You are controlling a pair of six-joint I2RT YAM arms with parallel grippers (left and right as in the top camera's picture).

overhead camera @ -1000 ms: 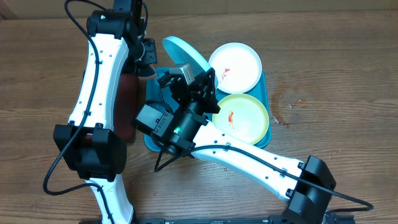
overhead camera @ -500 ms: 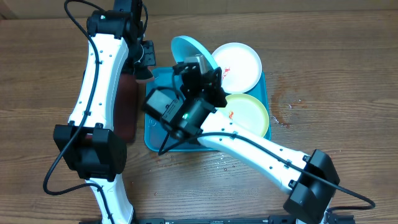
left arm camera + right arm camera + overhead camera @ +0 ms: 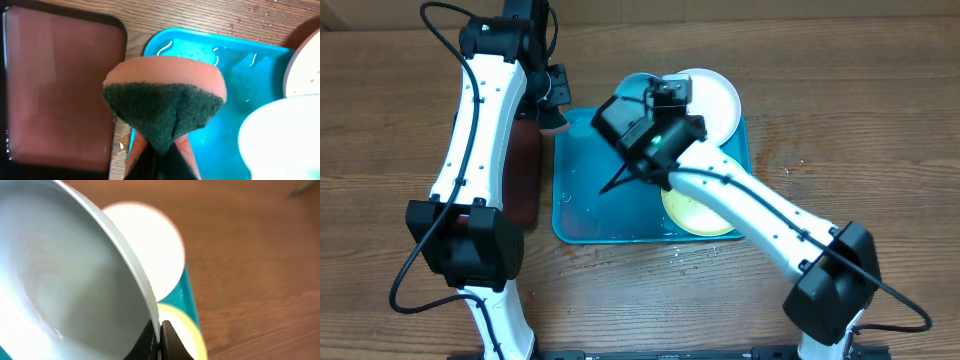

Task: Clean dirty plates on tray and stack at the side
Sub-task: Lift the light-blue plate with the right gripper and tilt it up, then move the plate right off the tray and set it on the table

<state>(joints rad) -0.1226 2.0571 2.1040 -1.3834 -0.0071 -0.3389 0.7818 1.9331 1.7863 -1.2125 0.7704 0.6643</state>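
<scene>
Your brown wooden table [image 3: 840,120] carries the large turquoise-blue rectangular plastic tray [image 3: 605,205], whose left half is bare and glistening. Beside its left edge, with a strip of wood between them, lies the smaller black tray with a dark red inside [image 3: 60,85], partly under your left arm. In the turquoise tray's far right corner sits the round white plastic plate [image 3: 718,100]. The round yellow-green rimmed plate [image 3: 700,215] lies nearer you, and your right arm crosses over it. The round light blue plastic plate [image 3: 65,275] is tilted steeply over the tray's far edge, its rim pinched between the closed fingers of your right gripper [image 3: 159,330]. Your left gripper [image 3: 159,162] is clamped on a pink sponge with a dark green scouring face [image 3: 165,97], held over the gap between the two trays.
</scene>
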